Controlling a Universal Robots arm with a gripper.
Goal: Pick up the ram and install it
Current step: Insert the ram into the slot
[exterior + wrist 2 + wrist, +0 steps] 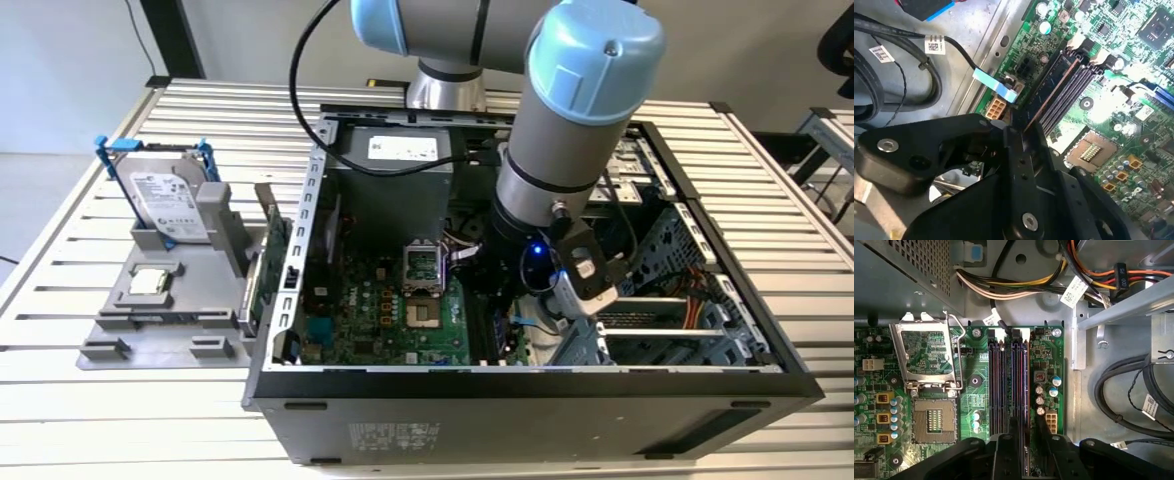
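Standing on edge in the slot nearest the motherboard's (380, 315) edge, the ram (1051, 92) is the dark stick you see running along the row of black slots (996, 385); in the first wrist view it (1027, 385) shows edge-on beside the empty ones. Your tool (1026, 424) straddles it at one end, a black finger (1014, 427) on either side of the stick, spread open. In the second wrist view the tool (1016, 134) meets the ram's near end just beside a white connector (996, 106). You can see the open processor socket (934, 420) on the far side of the slots from the tool. In the exterior view the arm reaches down into the open computer case (534, 400), which lies on the slatted worktop (134, 430). Well apart, towards the exterior view's left, a hard drive (171, 205) in a blue bracket stands on a grey fixture (160, 315).
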